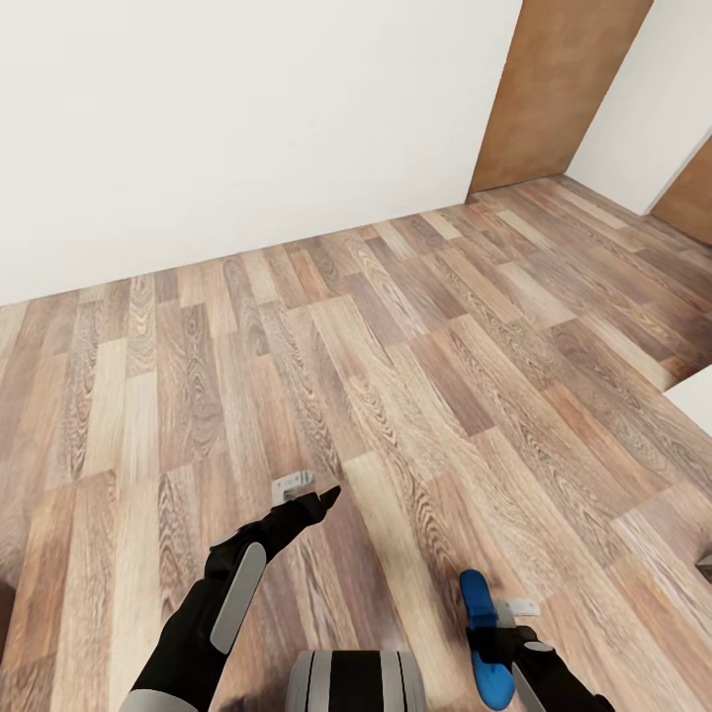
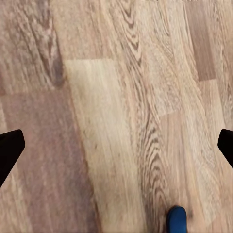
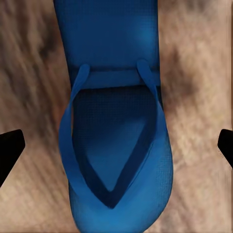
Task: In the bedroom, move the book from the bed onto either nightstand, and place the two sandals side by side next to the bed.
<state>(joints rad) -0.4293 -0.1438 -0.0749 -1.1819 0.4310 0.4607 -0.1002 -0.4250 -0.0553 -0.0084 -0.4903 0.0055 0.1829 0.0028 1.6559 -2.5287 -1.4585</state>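
Close under the head camera: grey-and-black trunk (image 1: 356, 682), with a plank floor (image 1: 396, 346) running out to a white wall (image 1: 247, 119) and a brown panel (image 1: 564, 89) at the far corner. Left gripper (image 1: 311, 491) out in front over bare boards, fingers parted, holding nothing. Right gripper (image 1: 514, 621) low over a blue sandal (image 1: 480, 613) lying lengthwise beside the trunk. Cannot tell from this angle whether resting on the floor or lifted.

From the left wrist: bare planks between two dark fingertips (image 2: 9, 150) spread wide, left gripper (image 2: 116, 148) empty, a blue sandal (image 2: 177, 219) toe just peeping in at the frame edge.

From the right wrist: sandal (image 3: 116, 58) straight below, strap side up, V of the thong centred, heel end running out of frame. Right gripper (image 3: 116, 148) spread wide, dark fingertips (image 3: 9, 150) well clear of the sole on both sides, gripping nothing. Floor (image 3: 29, 73) around it smeared, sole sharp.

Risks from here, as judgement only: closing across a thin flat sole and pinching only the soft strap, letting the sandal swing or slip out on the way to the bed. Descending too far and pressing the fingertips into the boards, or nudging the sandal sideways. Driving off with the trunk this near and clipping it with the base.
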